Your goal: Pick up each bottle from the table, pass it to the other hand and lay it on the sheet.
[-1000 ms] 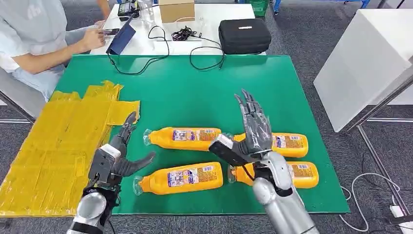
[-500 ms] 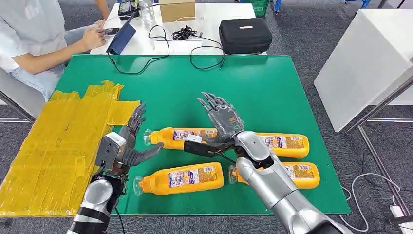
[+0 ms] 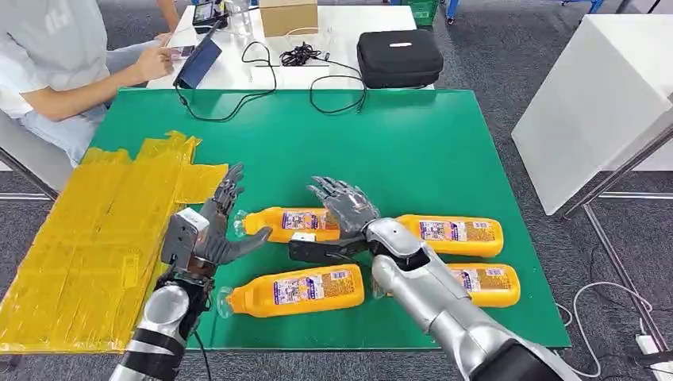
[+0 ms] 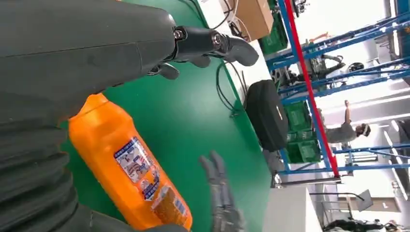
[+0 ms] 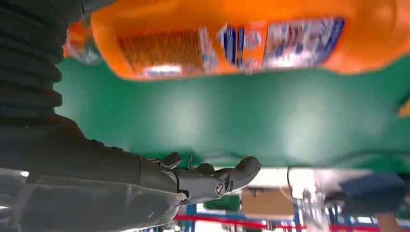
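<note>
Far left of the desk (image 3: 444, 135): yellow sheet (image 3: 95, 230), crumpled, nothing on it.

Left hand (image 3: 208, 230) hovers just right of the sheet's edge, fingers spread and pointing away from the robot, thumb out to the right. Holds nothing. Its thumb tip is just beside the cap end of the upper-left bottle (image 3: 298, 224); contact cannot be told.

Four orange bottles lie flat on the green desk in two rows, long axes running left to right, caps to the left. Near row: lower-left bottle (image 3: 294, 290) and lower-right bottle (image 3: 488, 284). Far row: upper-left bottle and upper-right bottle (image 3: 452, 235).

Right hand (image 3: 340, 213) hangs over the body end of the upper-left bottle, fingers spread, thumb out to the left, nothing gripped. Right wrist view shows the labelled bottle close against the palm side, fingers not wrapped round it.

Judgement: upper-left bottle is the target. It lies directly under the right hand, across the line of that hand's fingers, so closing should take it round the body end. Left hand waits at the cap end, between bottle and sheet, placed to receive it.
</note>
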Tool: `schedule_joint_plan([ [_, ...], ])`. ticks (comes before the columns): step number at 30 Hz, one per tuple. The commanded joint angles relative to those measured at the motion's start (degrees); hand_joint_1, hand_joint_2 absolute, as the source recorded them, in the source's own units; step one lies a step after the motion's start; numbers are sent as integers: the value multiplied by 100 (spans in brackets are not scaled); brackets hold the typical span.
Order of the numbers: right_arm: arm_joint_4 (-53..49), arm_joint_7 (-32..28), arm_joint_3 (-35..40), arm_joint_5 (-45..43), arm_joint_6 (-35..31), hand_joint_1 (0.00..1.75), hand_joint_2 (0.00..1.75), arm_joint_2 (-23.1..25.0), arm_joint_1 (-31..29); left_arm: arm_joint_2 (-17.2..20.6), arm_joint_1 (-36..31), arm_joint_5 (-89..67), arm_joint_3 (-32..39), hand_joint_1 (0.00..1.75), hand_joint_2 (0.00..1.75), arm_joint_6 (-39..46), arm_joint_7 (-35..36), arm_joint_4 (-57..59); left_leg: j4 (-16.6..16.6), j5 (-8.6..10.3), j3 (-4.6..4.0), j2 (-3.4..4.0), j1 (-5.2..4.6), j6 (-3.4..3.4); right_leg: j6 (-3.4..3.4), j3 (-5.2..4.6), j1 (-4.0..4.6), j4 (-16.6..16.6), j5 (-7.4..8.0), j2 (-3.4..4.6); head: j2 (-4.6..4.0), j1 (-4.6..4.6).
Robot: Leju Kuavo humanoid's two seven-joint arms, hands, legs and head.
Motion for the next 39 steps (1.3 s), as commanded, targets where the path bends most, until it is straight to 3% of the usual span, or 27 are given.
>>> schedule_joint_plan([
  [1,1170,-2,401,-68,-23,0,175,142,-517,1,-300,34,-139,0,175,3,-6,506,-1,-9,21,0,1,-4,-5,22,3,0,-9,-6,0,0],
  [14,1833,144,379,-157,-110,0,175,301,-645,-183,-279,816,210,0,175,153,-139,388,0,-4,12,-1,1,-4,-5,13,2,-1,-5,-6,0,0],
  [20,2257,502,505,162,-353,0,175,375,-667,-208,-148,1345,408,0,175,126,-320,-18,3,-14,25,5,3,-6,-7,25,5,3,-13,-3,0,0],
  [30,2800,751,151,195,-231,0,175,390,-794,-262,-232,1544,116,0,175,-116,-475,-6,0,-4,7,-4,-2,-3,-4,10,-1,1,-5,-8,0,0],
  [37,2900,910,364,614,-151,0,175,393,-879,-270,-261,1630,71,0,175,-163,-515,61,0,-4,11,-7,-1,-4,-5,13,1,-1,-6,-11,0,0],
  [39,2915,967,450,787,-167,30,175,396,-883,-281,-252,1668,68,0,175,-177,-543,56,4,-13,29,-5,4,-7,-9,31,7,1,-14,-13,0,0],
])
